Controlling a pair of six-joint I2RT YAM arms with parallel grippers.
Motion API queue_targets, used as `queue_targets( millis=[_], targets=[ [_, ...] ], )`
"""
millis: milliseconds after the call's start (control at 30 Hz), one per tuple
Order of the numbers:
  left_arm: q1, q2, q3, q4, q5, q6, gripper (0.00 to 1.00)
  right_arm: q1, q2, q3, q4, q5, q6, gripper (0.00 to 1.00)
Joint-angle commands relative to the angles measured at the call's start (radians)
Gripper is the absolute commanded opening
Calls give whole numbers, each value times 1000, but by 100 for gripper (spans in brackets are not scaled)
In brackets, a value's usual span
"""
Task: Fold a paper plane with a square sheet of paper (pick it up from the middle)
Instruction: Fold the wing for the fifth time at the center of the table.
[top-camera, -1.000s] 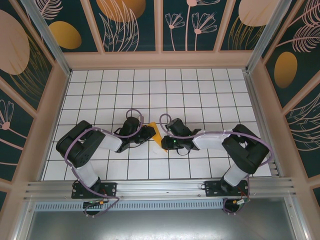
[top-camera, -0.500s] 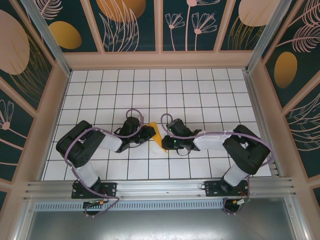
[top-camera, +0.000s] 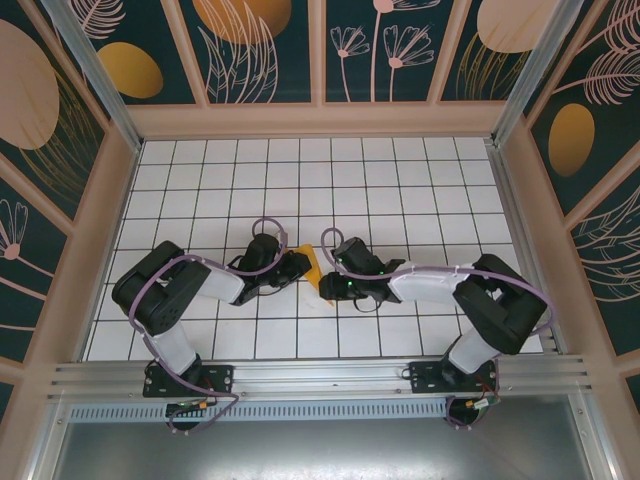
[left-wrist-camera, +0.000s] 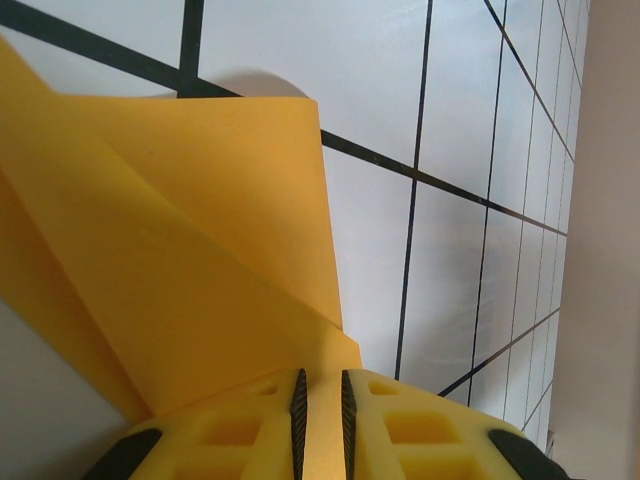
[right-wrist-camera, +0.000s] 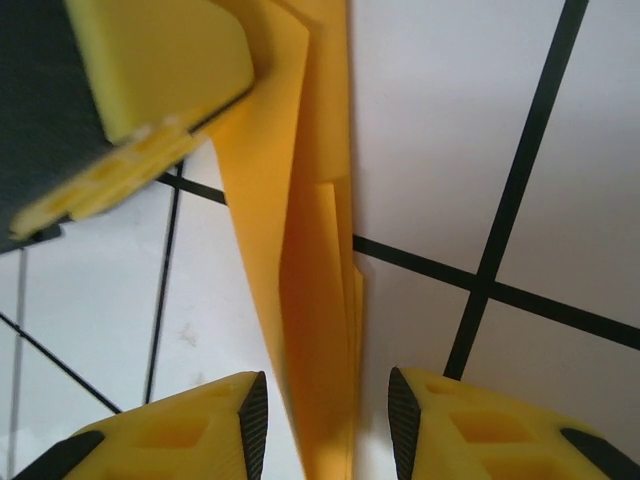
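The orange-yellow sheet of paper (top-camera: 313, 267), folded into a narrow layered shape, stands up between the two arms at the middle of the tiled table. My left gripper (top-camera: 300, 265) is part open over one edge of it. In the left wrist view the folded paper (left-wrist-camera: 200, 260) fans out from the left gripper (left-wrist-camera: 320, 420), whose pads stand apart over it. My right gripper (top-camera: 325, 284) is open. In the right wrist view the paper's layered edge (right-wrist-camera: 310, 250) runs between the right gripper (right-wrist-camera: 328, 420) pads without touching them. A finger of the left gripper (right-wrist-camera: 150, 60) shows at the upper left of that view.
White tiles with dark grout (top-camera: 400, 190) stretch behind and to both sides of the arms. Wooden walls (top-camera: 320, 118) with patterned panels close in the table. A metal rail (top-camera: 320, 375) runs along the near edge.
The right gripper's jaws have opened and let go of the paper. The right arm has barely moved. The left gripper stays part open and has not moved.
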Motion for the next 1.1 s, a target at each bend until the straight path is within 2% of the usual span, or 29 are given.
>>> queue_targets(
  millis=[0,133,300,567,633,900,1000,1067],
  targets=[
    [-3,27,1,-93,-45,32,21,23,49,42,-64,48,-37,40],
    [-2,24,-1,-94,-47,31,21,34,71,45,-65,59,-34,36],
    [-2,24,0,-97,-47,33,21,34,73,18,-34,32,-24,25],
    [-2,30,0,-96,-47,33,21,33,78,-16,-14,10,-7,19],
    [-2,32,0,-98,-47,33,21,33,85,-23,-11,6,-3,14],
    [-2,32,1,-99,-47,32,21,38,85,-35,-23,44,33,12],
    [-3,31,4,-107,-48,38,21,22,22,-26,-12,34,35,22],
    [-3,34,8,-120,-52,41,20,-4,-24,-8,-27,32,24,24]
  ],
)
